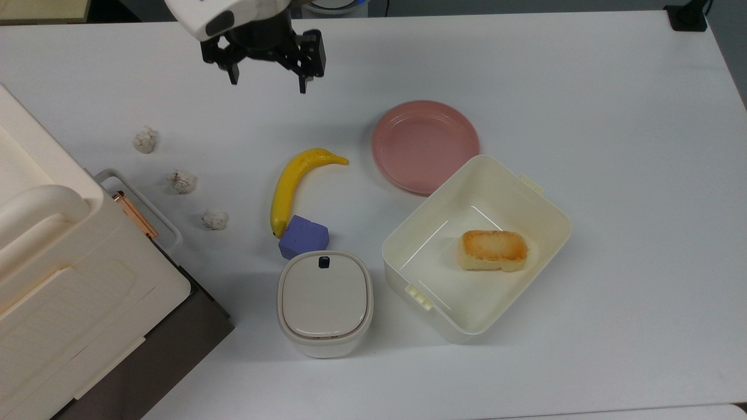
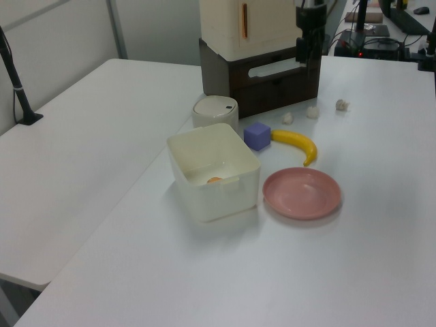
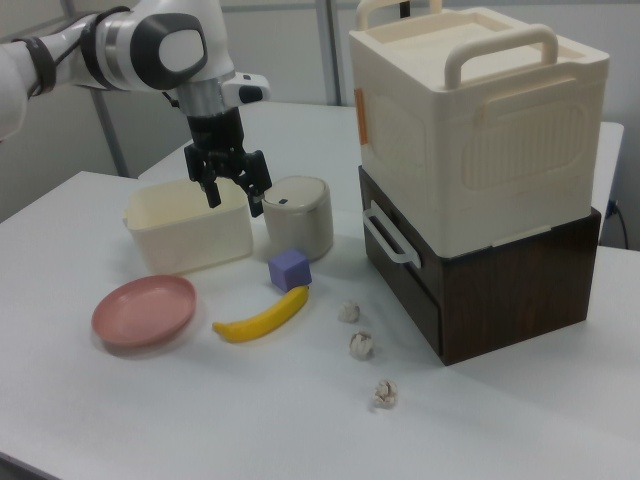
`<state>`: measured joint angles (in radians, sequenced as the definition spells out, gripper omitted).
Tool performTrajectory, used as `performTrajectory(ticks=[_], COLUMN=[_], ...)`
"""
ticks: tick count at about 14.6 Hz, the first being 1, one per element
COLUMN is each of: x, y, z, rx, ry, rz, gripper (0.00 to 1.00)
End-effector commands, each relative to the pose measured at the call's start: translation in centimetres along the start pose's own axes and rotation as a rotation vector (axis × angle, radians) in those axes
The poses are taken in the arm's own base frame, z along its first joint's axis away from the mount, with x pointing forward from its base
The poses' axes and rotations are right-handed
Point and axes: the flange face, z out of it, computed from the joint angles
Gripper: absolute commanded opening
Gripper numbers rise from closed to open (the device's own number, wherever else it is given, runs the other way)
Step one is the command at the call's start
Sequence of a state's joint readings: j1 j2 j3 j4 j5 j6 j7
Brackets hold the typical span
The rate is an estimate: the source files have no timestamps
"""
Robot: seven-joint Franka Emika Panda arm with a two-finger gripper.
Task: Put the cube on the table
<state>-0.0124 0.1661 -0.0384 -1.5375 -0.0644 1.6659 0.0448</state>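
Note:
The blue-purple cube (image 1: 303, 237) rests on the white table (image 1: 613, 116), between the banana's lower tip and a lidded round container; it also shows as the cube (image 2: 257, 135) and the cube (image 3: 290, 269). My gripper (image 1: 267, 80) hangs open and empty high above the table, well away from the cube toward the top view's upper edge. In the right view the gripper (image 3: 234, 200) is raised in the air above the cube's left, in front of the cream box.
A banana (image 1: 293, 182) lies next to the cube, a pink plate (image 1: 425, 144) to its right. The open cream box (image 1: 475, 245) holds a toasted bread piece (image 1: 494, 249). A lidded container (image 1: 324, 301), three crumpled white balls (image 1: 182, 181) and a big cream-and-brown case (image 1: 70, 291) stand at the top view's left.

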Motion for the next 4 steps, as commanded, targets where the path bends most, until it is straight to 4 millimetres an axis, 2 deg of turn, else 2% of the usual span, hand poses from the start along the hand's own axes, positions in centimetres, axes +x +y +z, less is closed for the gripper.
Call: performTrajectory(ticks=[1, 3, 4], x=[-1.9, -2.1, -2.6], y=[0.4, 0.8, 1.7], z=[-0.8, -1.3, -2.0], rx=[0.019, 0.019, 0.02], ry=[-0.012, -0.002, 0.008], rz=[-0.025, -0.021, -0.02], gripper=[1.0, 1.0, 1.0])
